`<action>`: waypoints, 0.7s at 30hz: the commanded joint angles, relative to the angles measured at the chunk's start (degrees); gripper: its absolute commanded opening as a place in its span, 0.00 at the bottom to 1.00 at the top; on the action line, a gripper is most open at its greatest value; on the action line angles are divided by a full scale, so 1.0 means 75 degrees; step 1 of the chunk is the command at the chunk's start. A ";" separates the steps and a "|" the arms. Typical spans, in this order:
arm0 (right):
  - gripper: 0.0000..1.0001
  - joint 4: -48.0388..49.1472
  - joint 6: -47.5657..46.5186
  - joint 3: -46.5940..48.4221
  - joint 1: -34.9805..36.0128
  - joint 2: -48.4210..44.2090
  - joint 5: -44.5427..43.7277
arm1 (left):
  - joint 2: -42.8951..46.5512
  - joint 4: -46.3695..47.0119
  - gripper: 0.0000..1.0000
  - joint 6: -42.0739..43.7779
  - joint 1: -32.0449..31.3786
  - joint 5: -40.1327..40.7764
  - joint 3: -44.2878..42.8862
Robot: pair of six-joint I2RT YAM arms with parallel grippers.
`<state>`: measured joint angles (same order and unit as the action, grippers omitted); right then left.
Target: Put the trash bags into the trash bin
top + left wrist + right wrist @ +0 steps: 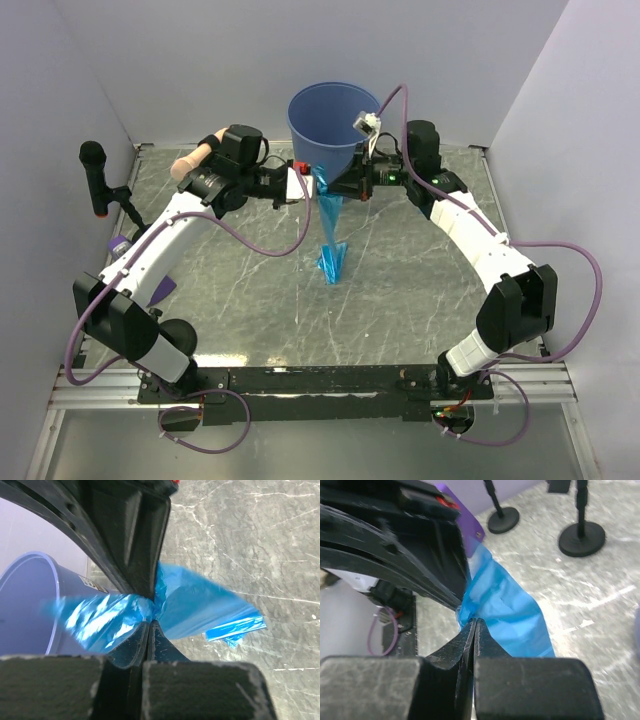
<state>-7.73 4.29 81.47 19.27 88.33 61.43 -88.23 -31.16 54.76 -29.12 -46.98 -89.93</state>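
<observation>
Grey marbled table (420,300): it carried the whole set-up, with both arms bolted at its near edge and reaching toward the far side.

Trash bin (322,120): the round blue bucket stood upright at the far edge of the table, mouth open, with no bag visible inside it in the overhead view.

Trash bag (330,235): a single sheet of thin blue film hung just in front of the bin. It was gathered narrow at the top and its folded lower end dropped toward the table. Whether that end touched the surface could not be told.

Left gripper (303,184) and right gripper (347,184): they met nose to nose at the bag's top edge, just before the bin's near wall. Each wrist view showed its fingers pressed together with blue film pinched between them.

Step in hand, as judged: the bag was gripped by both arms but not yet over the bin.

Next move, as judged: open the left gripper and close it again, while the right gripper stays shut on the film.
</observation>
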 commanded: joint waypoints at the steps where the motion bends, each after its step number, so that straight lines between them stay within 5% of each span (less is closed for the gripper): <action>1: 0.00 -0.0656 -0.0935 0.0200 0.0009 -0.0059 -0.0701 | 0.0115 0.0368 0.01 -0.0059 -0.0007 -0.0111 -0.0302; 8: 0.00 -0.1009 -0.1323 -0.0023 -0.0014 -0.0094 -0.1511 | 0.0162 0.0592 0.01 -0.0235 0.0004 -0.0099 -0.0174; 17: 0.00 0.0068 0.0235 -0.0140 -0.0120 -0.0165 -0.0656 | -0.0259 0.0333 0.02 -0.1733 0.0004 -0.0006 -0.0291; 21: 0.00 0.0245 0.0517 -0.0105 -0.0143 -0.0130 -0.0562 | -0.0342 0.0684 0.35 -0.2320 -0.0007 0.0217 -0.0232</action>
<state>-10.52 4.16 80.44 18.70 88.33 54.87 -90.11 -28.27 44.07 -29.08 -46.00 -90.04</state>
